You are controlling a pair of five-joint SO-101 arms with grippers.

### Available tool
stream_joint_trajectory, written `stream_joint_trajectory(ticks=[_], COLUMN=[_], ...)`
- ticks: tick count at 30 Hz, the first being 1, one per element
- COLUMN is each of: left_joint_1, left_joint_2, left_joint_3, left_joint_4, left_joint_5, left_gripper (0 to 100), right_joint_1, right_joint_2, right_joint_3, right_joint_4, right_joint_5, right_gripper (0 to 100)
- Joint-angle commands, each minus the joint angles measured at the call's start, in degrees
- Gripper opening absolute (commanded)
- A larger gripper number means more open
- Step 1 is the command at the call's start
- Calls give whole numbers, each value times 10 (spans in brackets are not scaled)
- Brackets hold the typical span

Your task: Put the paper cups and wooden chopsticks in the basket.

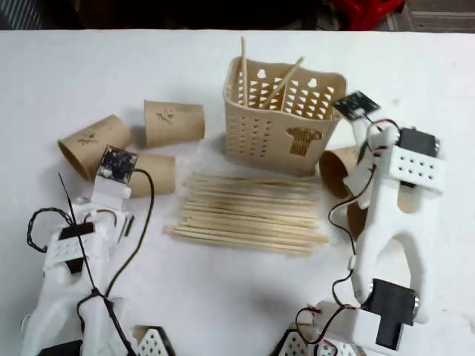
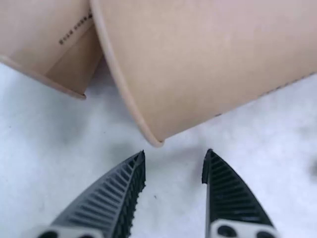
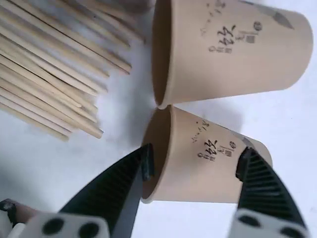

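A beige perforated basket (image 1: 286,122) stands at the back centre with two wooden chopsticks (image 1: 243,67) upright in it. A pile of several chopsticks (image 1: 249,211) lies in front of it. Three paper cups lie on their sides at the left (image 1: 93,141), (image 1: 174,122), (image 1: 156,172). My left gripper (image 2: 174,158) is open just short of the rim of one cup (image 2: 208,64), not touching it. Two more cups lie right of the basket. My right gripper (image 3: 195,161) is open and straddles the nearer cup (image 3: 208,144); the other cup (image 3: 228,49) lies just beyond it.
The white table (image 1: 223,297) has free room in front of the chopstick pile, between the two arm bases. Cables hang along both arms. The chopstick ends (image 3: 74,114) lie close beside the right gripper's cup.
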Motion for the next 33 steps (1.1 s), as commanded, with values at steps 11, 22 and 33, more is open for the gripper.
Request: stream_joint_trajectory(ticks=[11, 22, 33], left_joint_1=[7, 7, 7], left_joint_2=[-22, -22, -22], left_joint_3=[-3, -3, -3], left_joint_4=[-11, -11, -11], left_joint_5=[-5, -5, -5], left_gripper=[196, 196, 196], right_joint_1=[55, 167, 270], right_joint_2=[-18, -18, -1], right_joint_3=[95, 94, 55], right_joint_4=[-151, -216, -230], right_joint_5=[18, 74, 29], right_gripper=[270, 187, 16])
